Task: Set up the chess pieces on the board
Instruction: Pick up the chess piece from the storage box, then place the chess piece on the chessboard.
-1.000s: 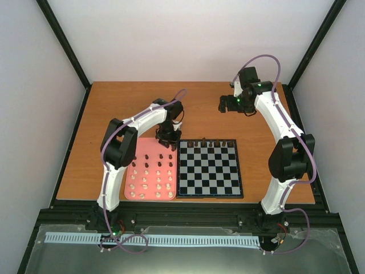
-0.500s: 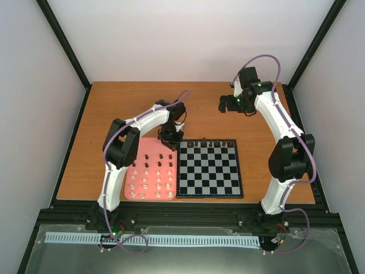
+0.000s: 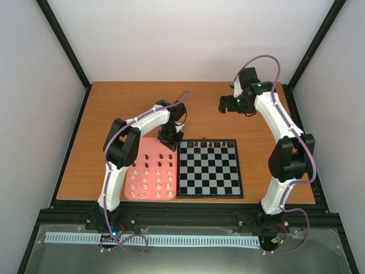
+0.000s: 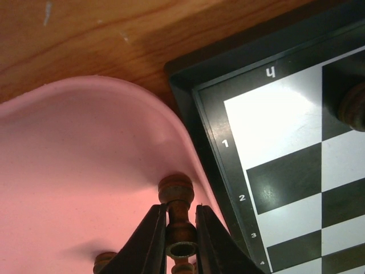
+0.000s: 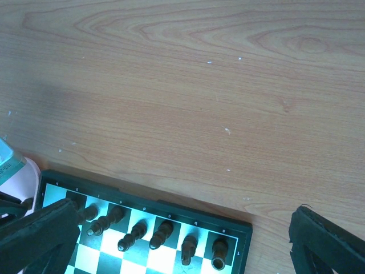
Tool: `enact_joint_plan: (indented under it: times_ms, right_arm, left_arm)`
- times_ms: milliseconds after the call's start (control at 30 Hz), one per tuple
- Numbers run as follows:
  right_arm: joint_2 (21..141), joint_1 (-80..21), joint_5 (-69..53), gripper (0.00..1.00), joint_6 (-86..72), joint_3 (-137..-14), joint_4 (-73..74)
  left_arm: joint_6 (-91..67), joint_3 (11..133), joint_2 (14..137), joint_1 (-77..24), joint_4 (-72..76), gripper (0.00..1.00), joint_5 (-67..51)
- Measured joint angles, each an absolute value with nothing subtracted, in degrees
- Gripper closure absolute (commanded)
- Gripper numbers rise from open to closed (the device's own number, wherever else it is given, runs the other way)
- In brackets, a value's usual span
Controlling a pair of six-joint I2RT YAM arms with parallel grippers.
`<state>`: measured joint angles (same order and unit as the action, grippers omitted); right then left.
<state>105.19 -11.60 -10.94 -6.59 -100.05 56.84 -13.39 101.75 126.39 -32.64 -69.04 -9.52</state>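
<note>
Wooden tabletop [image 3: 114,114] carries the pink tray [image 4: 68,171] just beside the board [image 4: 285,142]. Left gripper [image 4: 181,242] is clamped on a dark piece [image 4: 175,191] at the tray's corner (probably light, rigid, slippery; the narrow waist suits best). Right gripper [image 3: 224,104] hangs wide open, empty.

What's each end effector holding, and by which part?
Left end effector grips a dark chess piece by its stem, below the head. Right end effector is open, holding nothing.

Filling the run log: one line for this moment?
left gripper: shut on dark piece over tray corner | right gripper: open, above table | board: dark pieces on far row
</note>
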Motion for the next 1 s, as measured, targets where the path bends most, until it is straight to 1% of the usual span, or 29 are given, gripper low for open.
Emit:
enact_joint_plan:
  times_ms: [200, 567, 1000]
  right_arm:
    - [105.19, -11.60, -10.94, 0.00, -6.59, -100.05, 56.82]
    - [105.19, -11.60, -10.90, 0.00, -6.59, -100.05, 56.84]
    - [105.19, -11.60, -10.04, 0.00, -6.44, -100.05, 56.90]
  left_arm:
    - [-13.39, 103.11, 126.39, -32.75, -70.13, 0.93, -8.32]
    - [-13.39, 113.82, 126.43, -35.57, -73.67, 0.92, -7.68]
    - [-13.34, 114.45, 130.96, -36.10, -74.61, 0.92, -8.16]
